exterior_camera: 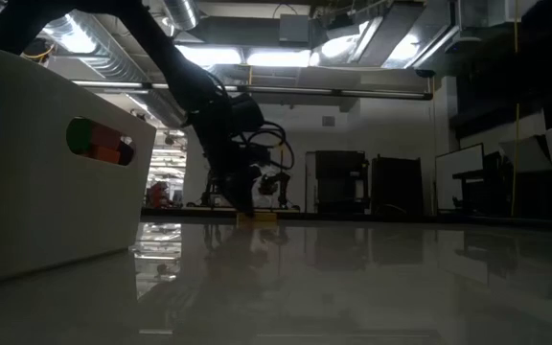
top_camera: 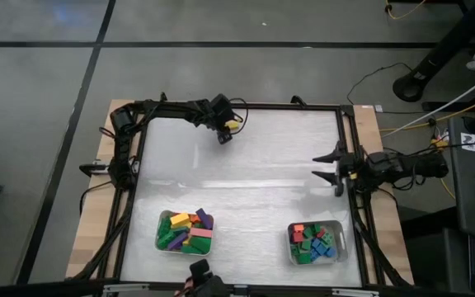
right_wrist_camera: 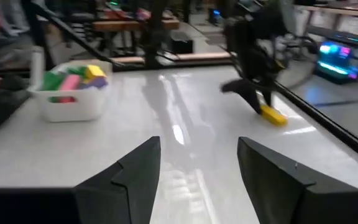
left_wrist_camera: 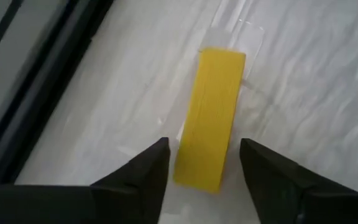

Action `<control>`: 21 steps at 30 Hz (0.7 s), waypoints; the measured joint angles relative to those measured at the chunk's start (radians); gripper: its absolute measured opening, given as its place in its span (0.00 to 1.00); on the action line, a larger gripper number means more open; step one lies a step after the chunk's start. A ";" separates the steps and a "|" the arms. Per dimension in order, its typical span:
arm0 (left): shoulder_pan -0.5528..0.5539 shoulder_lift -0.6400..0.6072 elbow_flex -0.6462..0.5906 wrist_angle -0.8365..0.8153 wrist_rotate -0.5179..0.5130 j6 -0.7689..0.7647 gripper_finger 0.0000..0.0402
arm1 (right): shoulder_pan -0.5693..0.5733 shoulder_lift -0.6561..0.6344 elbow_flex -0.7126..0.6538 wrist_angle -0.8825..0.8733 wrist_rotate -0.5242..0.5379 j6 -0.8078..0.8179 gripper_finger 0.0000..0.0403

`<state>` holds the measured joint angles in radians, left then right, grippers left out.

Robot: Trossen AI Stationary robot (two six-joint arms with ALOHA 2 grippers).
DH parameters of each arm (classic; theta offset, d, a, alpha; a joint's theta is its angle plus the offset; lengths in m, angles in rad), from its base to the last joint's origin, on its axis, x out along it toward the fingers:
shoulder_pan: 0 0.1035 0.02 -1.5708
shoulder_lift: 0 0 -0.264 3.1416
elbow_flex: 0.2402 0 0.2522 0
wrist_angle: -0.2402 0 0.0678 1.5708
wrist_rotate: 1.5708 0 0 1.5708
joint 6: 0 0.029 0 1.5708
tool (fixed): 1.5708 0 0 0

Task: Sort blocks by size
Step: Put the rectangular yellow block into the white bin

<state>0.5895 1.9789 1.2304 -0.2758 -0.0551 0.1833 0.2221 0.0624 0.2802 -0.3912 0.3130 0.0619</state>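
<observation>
Looking down from above, we see the left gripper (top_camera: 225,134) in the upper middle of the frame, near the table's (top_camera: 254,181) far edge, with a yellow block (top_camera: 233,124) just beside its tip. The right gripper (top_camera: 330,166) sits at the right edge, fingers spread wide and empty. Two trays lie along the bottom: the left tray (top_camera: 160,233) holds long blocks (top_camera: 185,230) in green, yellow, purple and pink; the right tray (top_camera: 342,244) holds short blocks (top_camera: 315,242) in red, green and blue.

From the low view, we see the left gripper (exterior_camera: 241,201) reaching down at centre left, and the yellow block (exterior_camera: 258,218) lies flat on the table just beside its tip. A tray wall (exterior_camera: 36,182) fills the left side, with red and green blocks showing through its handle slot.

In the left wrist view, the yellow block (left_wrist_camera: 210,118) lies lengthwise in the middle of the frame, its near end between the two open fingers (left_wrist_camera: 143,174); we cannot tell whether they touch it.

In the right wrist view, the open fingers (right_wrist_camera: 132,174) frame the bottom. The left gripper (right_wrist_camera: 253,99) stands at the upper right over the yellow block (right_wrist_camera: 272,114), and the tray of long blocks (right_wrist_camera: 70,102) sits at the upper left.
</observation>
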 joint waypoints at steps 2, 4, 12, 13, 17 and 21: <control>0.000 0.000 0.000 -0.013 0.000 -0.003 0.40 | 0.000 0.000 -0.040 0.027 0.047 0.019 0.53; 0.000 0.000 0.000 -0.012 0.000 -0.005 0.33 | 0.000 0.001 -0.067 0.060 0.093 0.016 0.53; -0.008 -0.014 0.045 -0.075 0.041 -0.103 0.04 | 0.000 0.000 -0.078 0.091 0.114 0.012 0.53; -0.011 -0.025 0.059 -0.099 0.059 -0.111 0.02 | 0.000 0.000 -0.078 0.085 0.114 0.012 0.53; -0.036 -0.106 0.115 -0.190 0.137 -0.109 0.01 | 0.000 0.000 -0.079 0.080 0.110 0.035 0.53; -0.063 -0.171 0.124 -0.234 0.141 -0.066 0.00 | 0.000 0.000 -0.079 0.076 0.095 0.038 0.53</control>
<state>0.5262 1.8082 1.3540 -0.5098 0.0860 0.1177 0.2221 0.0624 0.2016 -0.3147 0.4076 0.0996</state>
